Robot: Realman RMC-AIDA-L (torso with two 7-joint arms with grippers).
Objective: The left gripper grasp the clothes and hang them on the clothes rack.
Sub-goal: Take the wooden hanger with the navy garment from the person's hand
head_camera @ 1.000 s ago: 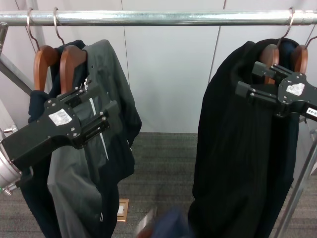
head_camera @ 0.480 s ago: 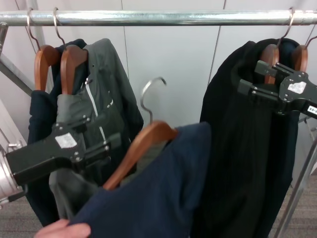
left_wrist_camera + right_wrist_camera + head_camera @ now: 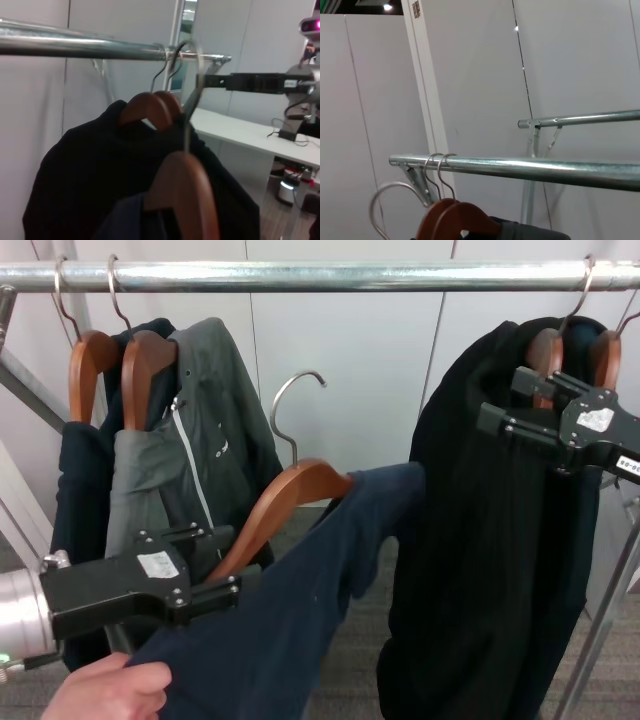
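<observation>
Below the clothes rack (image 3: pixel 330 276), against white wall panels, we found the left gripper (image 3: pixel 225 585) at 7 o'clock, open beside the clothes (image 3: pixel 300 630).

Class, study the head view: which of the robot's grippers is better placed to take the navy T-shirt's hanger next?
The left gripper: it sits right at the lower arm of the clothes' wooden hanger. The right gripper is up against the black coat, farther away.
</observation>
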